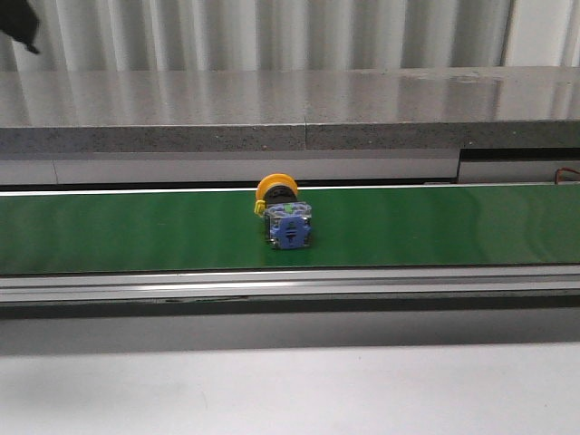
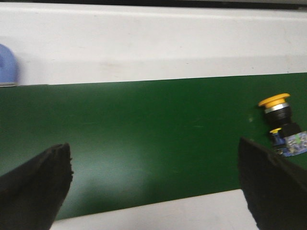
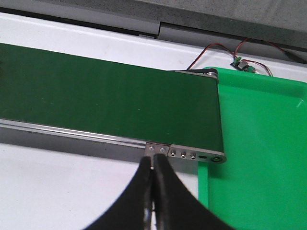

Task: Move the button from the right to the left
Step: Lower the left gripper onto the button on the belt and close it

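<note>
The button [image 1: 285, 216] lies on the green conveyor belt [image 1: 136, 231] near its middle, yellow-orange cap to the back, blue square-faced block toward me. In the left wrist view the button [image 2: 282, 123] lies on the belt [image 2: 144, 134] just ahead of one black finger [image 2: 271, 184]. My left gripper [image 2: 153, 187] is open wide and empty above the belt's near edge. My right gripper [image 3: 154, 168] is shut and empty over the white table, near the belt's right end. Only a fingertip of my left gripper shows in the front view.
A grey stone ledge [image 1: 290, 109] runs behind the belt. A metal rail [image 1: 290, 285] borders its front. A bright green tray [image 3: 264, 153] stands past the belt's right end, with a small wired circuit board [image 3: 244, 63] behind it. A blue object [image 2: 6, 64] sits beyond the belt.
</note>
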Robot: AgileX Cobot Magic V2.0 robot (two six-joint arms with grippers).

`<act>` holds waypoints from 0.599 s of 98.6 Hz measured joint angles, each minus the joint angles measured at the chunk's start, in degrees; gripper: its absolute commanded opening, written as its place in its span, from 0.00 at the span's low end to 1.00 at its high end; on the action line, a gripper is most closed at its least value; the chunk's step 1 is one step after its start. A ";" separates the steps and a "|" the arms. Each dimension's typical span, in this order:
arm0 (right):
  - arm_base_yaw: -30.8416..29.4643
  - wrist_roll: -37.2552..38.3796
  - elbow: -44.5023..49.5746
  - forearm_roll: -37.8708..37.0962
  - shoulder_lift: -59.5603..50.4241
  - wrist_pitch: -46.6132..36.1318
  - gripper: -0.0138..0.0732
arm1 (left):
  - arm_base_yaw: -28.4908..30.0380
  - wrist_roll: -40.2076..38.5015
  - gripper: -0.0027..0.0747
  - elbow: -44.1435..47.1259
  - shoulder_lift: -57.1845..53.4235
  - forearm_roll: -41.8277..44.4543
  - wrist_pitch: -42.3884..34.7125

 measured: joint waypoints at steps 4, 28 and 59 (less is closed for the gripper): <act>0.00 0.00 0.00 0.00 0.00 0.00 0.08 | -1.43 -0.40 0.90 -1.31 2.50 0.00 -0.25; 0.00 0.00 0.00 0.00 0.00 0.00 0.08 | -9.14 -2.73 0.90 -10.48 16.36 0.00 -0.86; 0.00 0.00 0.00 0.00 0.00 0.00 0.08 | -15.65 -6.50 0.90 -16.47 28.12 1.45 -1.91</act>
